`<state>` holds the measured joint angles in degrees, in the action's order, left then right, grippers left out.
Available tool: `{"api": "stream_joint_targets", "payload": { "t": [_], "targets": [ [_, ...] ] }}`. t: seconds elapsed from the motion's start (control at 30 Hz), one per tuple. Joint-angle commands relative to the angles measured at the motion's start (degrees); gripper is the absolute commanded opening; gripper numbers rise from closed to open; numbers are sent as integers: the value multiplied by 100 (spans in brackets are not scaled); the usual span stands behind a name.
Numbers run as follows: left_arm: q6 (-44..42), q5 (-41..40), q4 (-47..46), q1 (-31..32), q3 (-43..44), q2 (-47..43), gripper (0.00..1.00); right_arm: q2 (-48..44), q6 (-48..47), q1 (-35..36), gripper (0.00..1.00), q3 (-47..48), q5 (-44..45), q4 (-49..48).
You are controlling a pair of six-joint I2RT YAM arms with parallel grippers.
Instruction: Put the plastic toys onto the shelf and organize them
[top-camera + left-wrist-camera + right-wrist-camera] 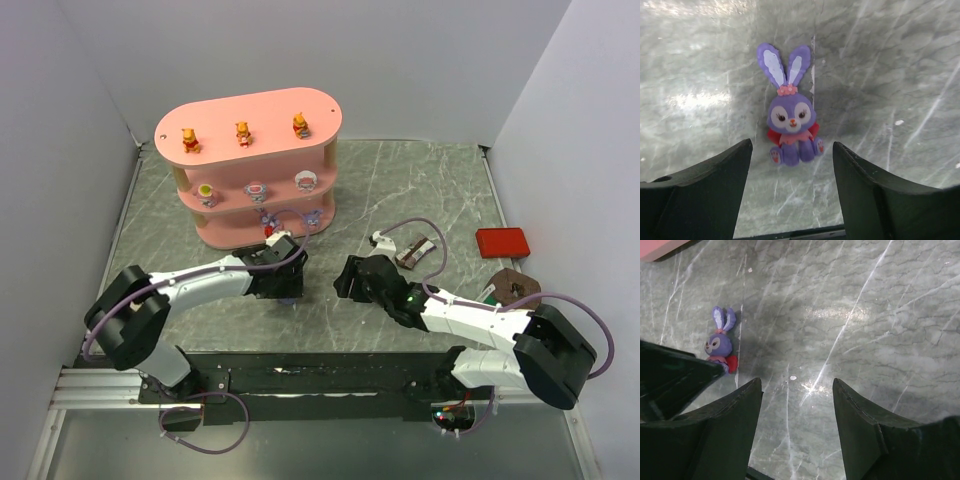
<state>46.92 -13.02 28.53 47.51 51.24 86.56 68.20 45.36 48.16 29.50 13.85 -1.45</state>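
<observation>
Left wrist view, item within reach: one purple rabbit toy (791,125), on the marble table (890,75) near the front of the shelf. It sits between the fingers of your left gripper (792,146), whose jaws stand wide and touch nothing. Handling, as judged: hard moulded plastic, very light, smooth, apt to slip or tip over. The tall ears look the weakest part, so take it across the round body below the head, not by the ears. Right gripper (797,382): jaws apart, empty, over bare table beside the rabbit. Stock on the pink shelf (270,110), counted from the top external view: top tier, three orange bears (242,131); middle tier, three round toys (256,189), the left one yellow-green on top; bottom tier, two purple toys (314,213), partly hidden by the arm's cable. Total nine: eight shelved, one outstanding. Also on the table, not yours to shelve: one red flat box (502,242), one brown-wrapped bar (415,250).
</observation>
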Motion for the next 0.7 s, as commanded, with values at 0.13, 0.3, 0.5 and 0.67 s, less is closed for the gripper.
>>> {"api": "stream_joint_targets", "payload": {
  "t": [0.13, 0.3, 0.5, 0.67],
  "targets": [
    [-358, 581, -489, -329, -18, 247, 56, 0, -10, -53, 66, -58, 4, -180],
    [-455, 546, -524, -347, -18, 414, 38, 79, -10, -61, 66, -14, -13, -189],
    [-517, 502, -682, -339, -123, 186, 1, 140, -19, -70, 66, -14, -75, -250],
    [-868, 932, -1402, -321, -588, -771, 1, 114, -107, -61, 66, -84, -479, -592]
  ]
}}
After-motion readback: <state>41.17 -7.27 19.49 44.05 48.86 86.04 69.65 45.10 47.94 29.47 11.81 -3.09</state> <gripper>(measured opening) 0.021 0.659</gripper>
